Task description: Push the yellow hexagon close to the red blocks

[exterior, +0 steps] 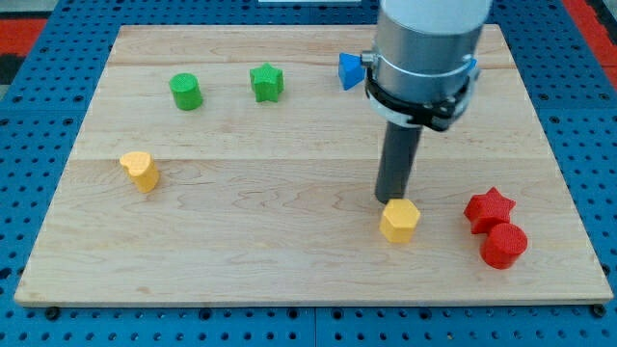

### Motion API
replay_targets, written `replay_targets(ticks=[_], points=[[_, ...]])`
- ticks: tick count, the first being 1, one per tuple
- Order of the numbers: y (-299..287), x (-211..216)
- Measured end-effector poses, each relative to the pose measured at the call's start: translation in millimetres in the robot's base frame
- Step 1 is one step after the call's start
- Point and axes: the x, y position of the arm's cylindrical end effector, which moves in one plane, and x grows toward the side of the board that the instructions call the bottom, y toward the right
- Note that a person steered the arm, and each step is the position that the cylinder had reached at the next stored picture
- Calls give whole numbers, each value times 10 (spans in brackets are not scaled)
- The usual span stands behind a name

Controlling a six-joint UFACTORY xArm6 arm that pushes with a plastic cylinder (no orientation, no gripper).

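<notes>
Yellow hexagon [399, 221]: my tip [389, 200] touching its upper-left edge; no fingers, nothing held. Red star [489, 209], red cylinder [504, 245] to hexagon's right. Risk: off-centre push, hexagon slips sideways.

You see a wide grey metal cylinder [427, 34] with a black ring clamp [416, 99] around its lower edge. Below it a straight dark rod [398, 162] narrows down to my tip [387, 200].
</notes>
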Motion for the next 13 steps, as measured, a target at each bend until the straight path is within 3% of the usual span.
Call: replay_targets(ticks=[1, 3, 4, 5, 7, 9, 12, 13], points=[[189, 271], [-822, 103], [-978, 524], [-605, 610], [-6, 366], [-210, 824], [404, 815], [351, 913]])
